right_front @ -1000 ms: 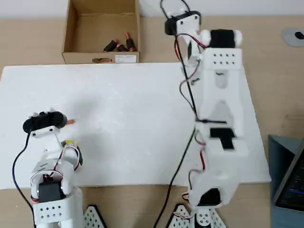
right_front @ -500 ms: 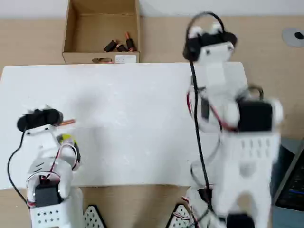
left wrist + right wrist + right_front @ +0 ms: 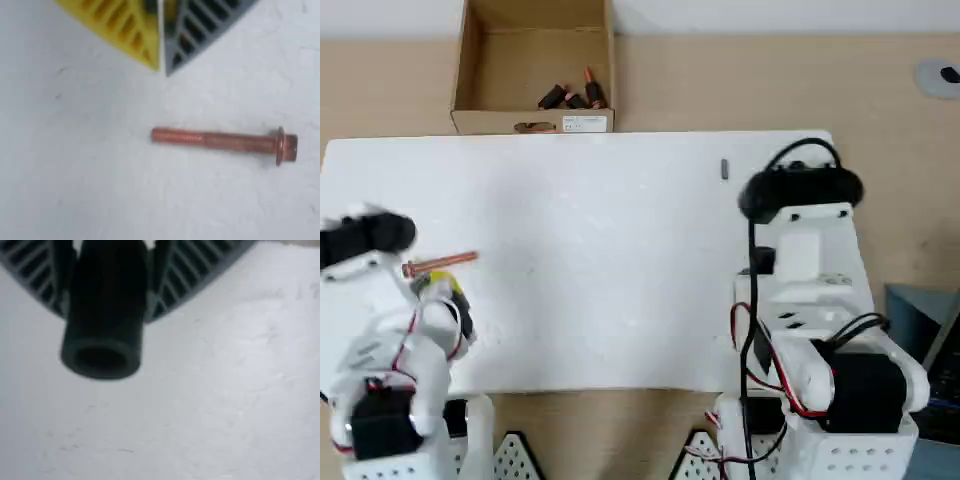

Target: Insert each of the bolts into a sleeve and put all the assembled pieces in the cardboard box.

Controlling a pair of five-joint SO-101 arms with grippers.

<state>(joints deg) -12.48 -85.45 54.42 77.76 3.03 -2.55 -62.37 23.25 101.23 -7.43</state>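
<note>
A copper bolt (image 3: 225, 142) lies flat on the white mat (image 3: 590, 270), bare of any sleeve; in the high view the bolt (image 3: 440, 263) is at the mat's left side. My left gripper (image 3: 161, 65) hangs just beside it, yellow and grey fingertips shut together on nothing. My right gripper (image 3: 107, 315) is shut on a black sleeve (image 3: 102, 347), whose open end faces the camera. The right arm (image 3: 800, 190) stands at the mat's right side. A small thin grey piece lies on the mat left of it. The cardboard box (image 3: 480, 75) at the far left holds several assembled pieces (image 3: 575, 95).
A laptop corner (image 3: 925, 370) juts in at the right edge, and a grey disc (image 3: 938, 76) sits at the far right of the wooden table. Cables hang along both arms. The mat's middle is open ground.
The right arm has pulled back from beside the box to the mat's near right side. The left arm has shifted left, and the whole bolt now shows on the mat.
</note>
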